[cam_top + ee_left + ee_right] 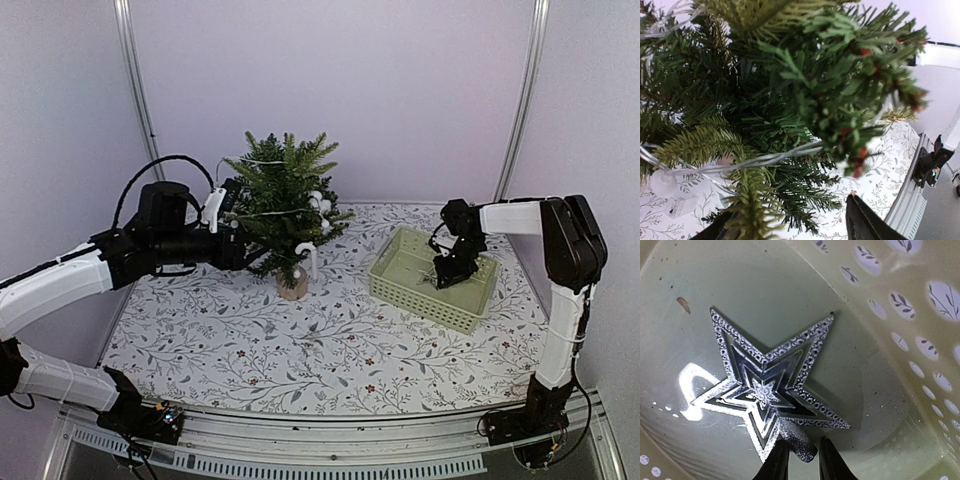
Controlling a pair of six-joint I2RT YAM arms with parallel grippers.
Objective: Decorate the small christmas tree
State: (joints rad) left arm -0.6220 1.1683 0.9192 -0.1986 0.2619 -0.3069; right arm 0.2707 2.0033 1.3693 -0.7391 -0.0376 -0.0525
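Observation:
The small christmas tree point(285, 195) stands on its tan base point(294, 288) at the back left, strung with a clear light wire point(765, 160) and hung with white ornaments point(320, 205). My left gripper point(232, 228) is pushed into the tree's left side. In the left wrist view it point(787, 215) stands open, with lower branches between its widely spread fingers. My right gripper point(447, 270) reaches down into the green basket point(470, 310). Its fingers point(775, 465) stand narrowly apart on either side of the stem of a silver glitter star point(770, 385), with a small gap on the right.
The basket sits at the right on the floral tablecloth point(300, 350). Its perforated wall point(920, 340) rises close to the right of the star. A sprig with red berries point(855, 135) hangs blurred in front of the left wrist camera.

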